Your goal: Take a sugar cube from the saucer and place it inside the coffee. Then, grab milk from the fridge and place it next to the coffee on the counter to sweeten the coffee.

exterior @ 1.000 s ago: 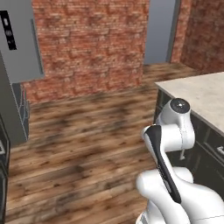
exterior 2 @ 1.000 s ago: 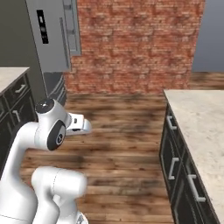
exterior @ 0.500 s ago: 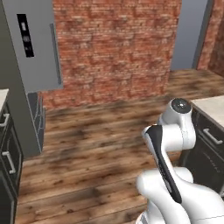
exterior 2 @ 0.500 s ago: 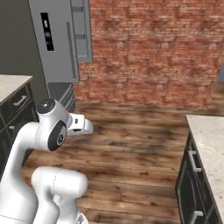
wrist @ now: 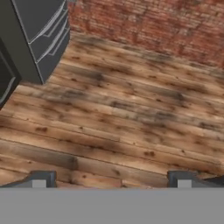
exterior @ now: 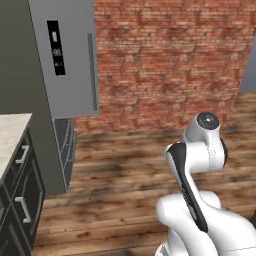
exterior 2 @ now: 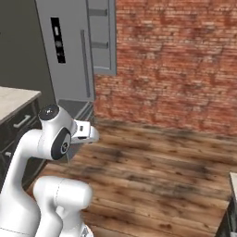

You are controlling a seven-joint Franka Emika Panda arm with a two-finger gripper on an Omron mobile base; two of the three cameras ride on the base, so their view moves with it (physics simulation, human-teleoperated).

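Observation:
The fridge [exterior: 65, 55] stands tall and grey at the left, a dark control strip on its door. From the right base view the fridge [exterior 2: 69, 51] has one door swung open, showing door bins [exterior 2: 104, 37]. Its lower drawers [wrist: 41, 30] lie at the hand view's top left. A corner of the beige counter [exterior: 10, 135] shows beside it, and the counter [exterior 2: 14, 99] again at the left. My gripper [wrist: 110, 180] is open over bare wooden floor, nothing between its fingertips [wrist: 39, 179]. The sugar cube, saucer, coffee and milk are out of view.
Dark cabinets with silver handles [exterior: 20, 200] sit under the counter. A red brick wall [exterior: 170, 60] closes the room behind a wide wooden floor [exterior 2: 162, 166]. A second counter's corner [exterior 2: 233, 178] pokes in at the right edge.
The whole picture has shifted: the base has moved, bringing the fridge larger and nearer at the left while the right-hand counter slid out. The arm keeps its folded pose, gripper still open.

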